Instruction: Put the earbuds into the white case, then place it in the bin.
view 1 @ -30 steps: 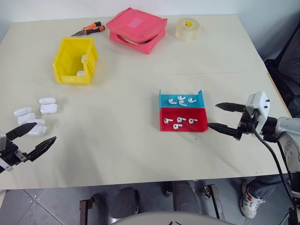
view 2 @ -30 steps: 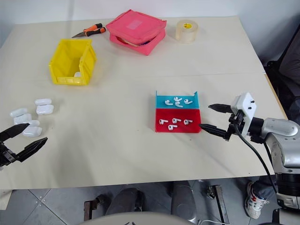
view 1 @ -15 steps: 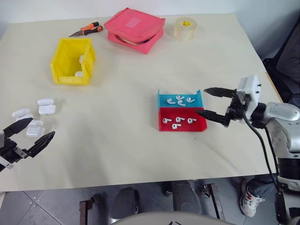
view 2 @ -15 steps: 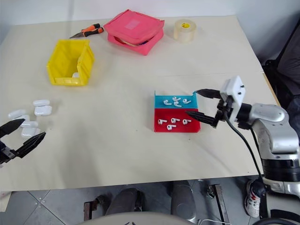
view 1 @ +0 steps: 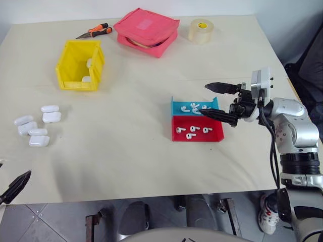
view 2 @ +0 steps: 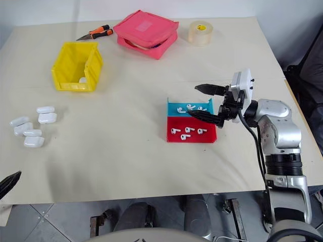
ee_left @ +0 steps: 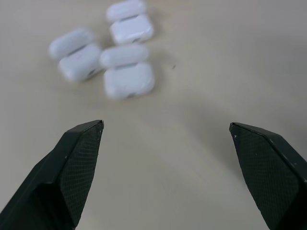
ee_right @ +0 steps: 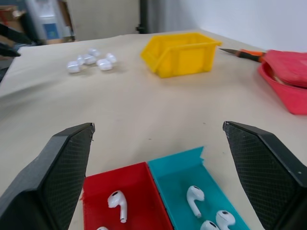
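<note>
At the desk's (view 1: 151, 161) near left corner my left gripper (ee_left: 165, 139) hangs with its jaws released and nothing between them, the white cases (view 1: 34, 127) lying clustered just beyond it by the left edge. Toward the right edge my right gripper (view 1: 218, 101) is held above the blue tray (view 1: 195, 107) and the red tray (view 1: 196, 133), which sit touching, its jaws spread wide and grasping nothing, with the earbuds (view 1: 194, 130) lying loose in both trays. Toward the far left corner stands the bin (view 1: 79, 65) with white items inside, and along the far edge lie the pliers (view 1: 95, 31), the pink pouch (view 1: 147, 31) and the tape roll (view 1: 201, 30).
</note>
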Robot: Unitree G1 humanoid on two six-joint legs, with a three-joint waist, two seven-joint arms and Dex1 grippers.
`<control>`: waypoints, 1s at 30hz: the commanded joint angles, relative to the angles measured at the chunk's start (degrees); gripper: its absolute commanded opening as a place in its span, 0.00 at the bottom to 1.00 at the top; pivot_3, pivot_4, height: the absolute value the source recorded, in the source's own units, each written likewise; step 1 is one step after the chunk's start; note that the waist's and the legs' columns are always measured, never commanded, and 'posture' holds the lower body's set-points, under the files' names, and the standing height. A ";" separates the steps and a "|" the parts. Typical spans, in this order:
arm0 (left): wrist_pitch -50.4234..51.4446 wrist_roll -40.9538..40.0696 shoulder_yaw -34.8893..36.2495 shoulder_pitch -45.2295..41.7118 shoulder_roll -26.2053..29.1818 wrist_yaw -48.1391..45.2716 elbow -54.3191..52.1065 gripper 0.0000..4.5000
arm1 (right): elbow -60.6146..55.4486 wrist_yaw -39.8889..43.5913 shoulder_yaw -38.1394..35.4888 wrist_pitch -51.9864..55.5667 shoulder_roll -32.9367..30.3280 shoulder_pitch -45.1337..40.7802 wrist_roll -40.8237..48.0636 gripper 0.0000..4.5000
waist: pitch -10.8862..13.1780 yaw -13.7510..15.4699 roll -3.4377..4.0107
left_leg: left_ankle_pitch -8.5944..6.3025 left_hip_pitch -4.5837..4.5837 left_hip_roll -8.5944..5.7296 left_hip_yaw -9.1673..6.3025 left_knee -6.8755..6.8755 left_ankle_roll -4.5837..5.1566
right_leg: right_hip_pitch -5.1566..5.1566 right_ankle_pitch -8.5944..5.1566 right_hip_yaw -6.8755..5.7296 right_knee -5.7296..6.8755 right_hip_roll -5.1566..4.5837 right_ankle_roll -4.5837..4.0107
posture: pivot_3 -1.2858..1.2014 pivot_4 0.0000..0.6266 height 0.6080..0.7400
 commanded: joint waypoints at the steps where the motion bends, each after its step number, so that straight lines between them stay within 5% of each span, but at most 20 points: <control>1: 0.01 -0.27 3.14 2.62 -1.40 0.84 -1.82 1.00 | 1.77 2.83 0.55 -2.72 0.54 -2.28 -0.35 1.00 | 0.00 -0.06 0.00 | 0.00 0.00 0.00 0.01 0.00 0.00 | 0.00 0.00 0.01 0.00 0.00 0.00 | 0.52 0.24 1.00; 10: 4.58 -0.77 3.00 1.94 -0.07 4.76 -4.74 1.00 | 4.73 4.84 1.64 -5.19 2.47 -4.28 -1.40 1.00 | 0.00 -0.02 -0.01 | -0.03 0.00 0.00 0.01 0.02 0.01 | -0.02 -0.02 0.00 0.03 -0.02 -0.03 | 0.52 0.24 1.00; 22: 39.05 1.82 -7.82 -14.18 24.64 15.55 1.94 1.00 | 3.55 4.79 2.44 -5.38 3.57 -3.29 -2.45 1.00 | 0.00 -0.12 0.01 | -0.02 0.06 -0.01 -0.02 0.07 -0.05 | -0.06 -0.06 -0.01 0.21 0.01 -0.11 | 0.52 0.24 1.00; 30: 44.63 5.22 -25.30 -33.88 33.19 16.01 14.88 1.00 | 1.67 3.58 3.36 -5.70 3.22 -1.25 -3.73 1.00 | 0.04 -0.47 0.07 | 0.03 0.13 0.01 0.15 0.01 -0.18 | -0.11 -0.09 -0.05 0.27 0.11 -0.16 | 0.52 0.24 1.00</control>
